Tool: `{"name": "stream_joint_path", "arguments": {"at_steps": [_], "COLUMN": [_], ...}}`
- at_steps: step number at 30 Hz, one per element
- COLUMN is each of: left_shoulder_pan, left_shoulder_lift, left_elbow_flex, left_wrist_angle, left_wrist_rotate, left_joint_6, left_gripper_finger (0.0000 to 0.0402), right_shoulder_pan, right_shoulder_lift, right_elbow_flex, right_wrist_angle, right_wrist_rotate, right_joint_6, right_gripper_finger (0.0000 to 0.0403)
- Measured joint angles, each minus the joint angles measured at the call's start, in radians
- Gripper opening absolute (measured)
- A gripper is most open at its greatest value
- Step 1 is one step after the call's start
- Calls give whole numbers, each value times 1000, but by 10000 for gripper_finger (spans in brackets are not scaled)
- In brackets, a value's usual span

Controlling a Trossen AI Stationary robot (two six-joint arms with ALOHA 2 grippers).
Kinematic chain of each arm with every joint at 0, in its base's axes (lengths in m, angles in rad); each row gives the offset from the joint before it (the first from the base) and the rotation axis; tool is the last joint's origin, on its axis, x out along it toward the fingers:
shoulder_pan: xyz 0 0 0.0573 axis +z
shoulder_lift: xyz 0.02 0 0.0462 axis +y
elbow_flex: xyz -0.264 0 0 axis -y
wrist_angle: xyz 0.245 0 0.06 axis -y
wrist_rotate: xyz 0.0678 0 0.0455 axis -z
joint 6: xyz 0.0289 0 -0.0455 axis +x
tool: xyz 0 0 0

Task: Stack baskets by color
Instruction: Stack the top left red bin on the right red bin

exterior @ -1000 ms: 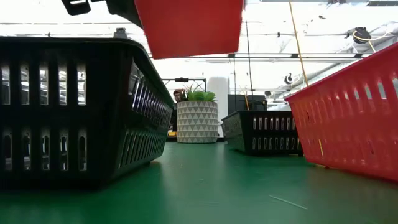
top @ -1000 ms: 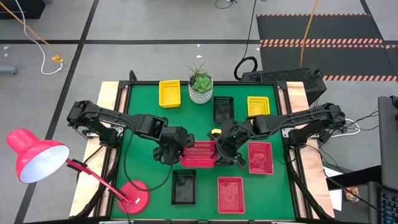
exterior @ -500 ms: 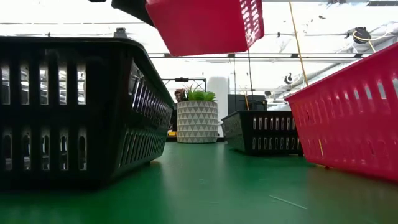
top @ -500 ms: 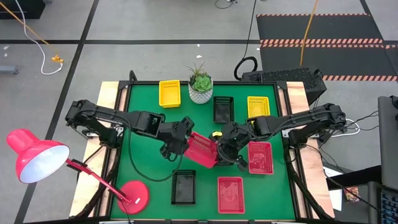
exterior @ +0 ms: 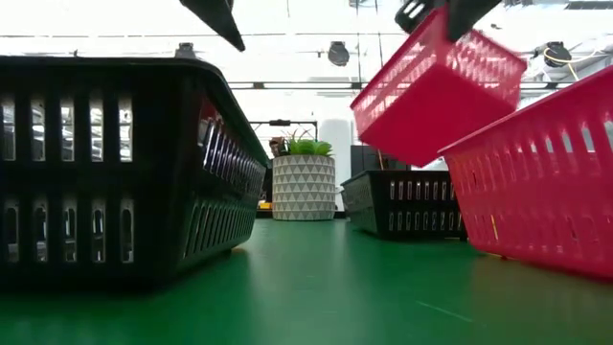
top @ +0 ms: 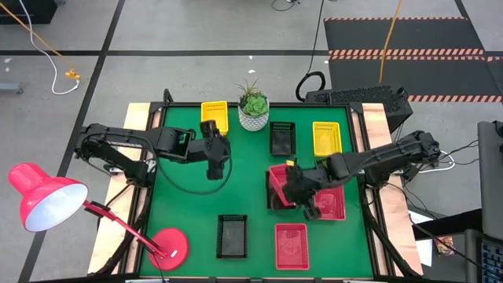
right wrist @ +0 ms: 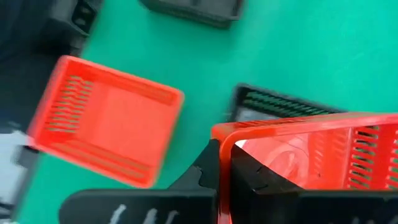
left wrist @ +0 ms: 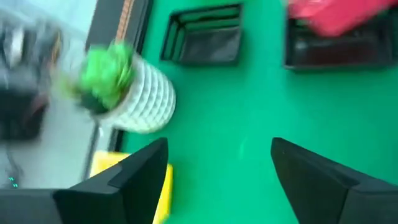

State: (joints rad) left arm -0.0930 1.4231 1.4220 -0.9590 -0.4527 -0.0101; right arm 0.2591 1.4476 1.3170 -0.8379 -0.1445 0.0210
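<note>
A red basket [top: 278, 185] hangs tilted above the green mat, with my right gripper [top: 294, 187] shut on it; the low view shows that basket [exterior: 436, 91] well clear of the table. Just to its right another red basket [top: 332, 200] rests flat on the mat, and one more [top: 291, 245] lies near the front edge. My left gripper [top: 212, 155] stands open and empty left of centre, with nothing between its fingers [left wrist: 143, 177]. Black baskets [top: 232, 236] [top: 282, 137] and yellow baskets [top: 214, 116] [top: 326, 135] rest on the mat. My right gripper holds the red basket by a side wall's rim [right wrist: 221, 155] near a corner, one finger inside the basket and one outside. The fingers come slanting down from the table's right. The basket is lifted clear and tilted, its free end lower.
A white ribbed plant pot [top: 253, 112] stands at the far edge between the yellow and black baskets. A red desk lamp [top: 47, 200] reaches over the left side, its round base [top: 168, 245] on the mat's near left corner. Bare mat lies left of centre.
My left gripper has let go of the red basket and drawn back up and toward the far left, rolling its wrist. My right gripper has kept the basket and carried it toward the table's right; the basket has turned about and tipped.
</note>
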Motion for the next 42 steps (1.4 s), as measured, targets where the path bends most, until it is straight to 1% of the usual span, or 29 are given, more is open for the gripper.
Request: {"name": "stream_joint_path", "arguments": {"at_steps": [2,5,7,11,14,15,17,19,21,23,26,28,33,36,38,40,42], "left_shoulder_pan": [20,46,61,76,85,86,85,84,83,80,79,79,79,79,79,79,79], "left_shoulder_lift": [1,0,1,1,-5,-7,-7,-7,-7,-7,-7,-7,-7,-7,-7,-7,-7], "left_elbow_flex": [0,0,-1,-1,-1,-1,-1,-1,-1,-1,-1,-1,-1,-1,-1,-1,-1], "left_wrist_angle": [-39,-92,-113,-118,-142,-152,-163,-175,-180,-194,-213,-219,-217,-218,-218,-218,-217], "left_wrist_rotate": [-1,-2,-3,-3,-3,-3,-4,-1,-1,-1,-1,-1,-1,-1,-1,-2,-3], "left_joint_6": [-86,-159,-179,-186,-190,-197,-207,-209,-211,-215,-224,-229,-220,-219,-204,-178,-133], "left_gripper_finger": [269,253,244,230,221,219,215,212,208,206,201,199,198,198,198,198,198], "right_shoulder_pan": [39,116,169,267,323,342,375,408,435,453,473,490,515,507,500,499,499], "right_shoulder_lift": [0,10,25,83,122,136,166,194,224,246,262,270,276,276,275,275,275], "right_elbow_flex": [9,19,22,22,27,42,95,166,240,290,302,302,302,297,283,261,230], "right_wrist_angle": [6,62,83,131,184,175,139,67,-78,-237,-422,-508,-530,-572,-570,-571,-574], "right_wrist_rotate": [35,115,159,214,267,293,343,397,445,472,480,482,533,533,533,528,499], "right_joint_6": [48,117,178,294,358,384,429,471,544,667,837,901,907,938,944,943,935], "right_gripper_finger": [0,0,0,0,0,0,0,0,0,0,0,0,0,0,0,0,0]}}
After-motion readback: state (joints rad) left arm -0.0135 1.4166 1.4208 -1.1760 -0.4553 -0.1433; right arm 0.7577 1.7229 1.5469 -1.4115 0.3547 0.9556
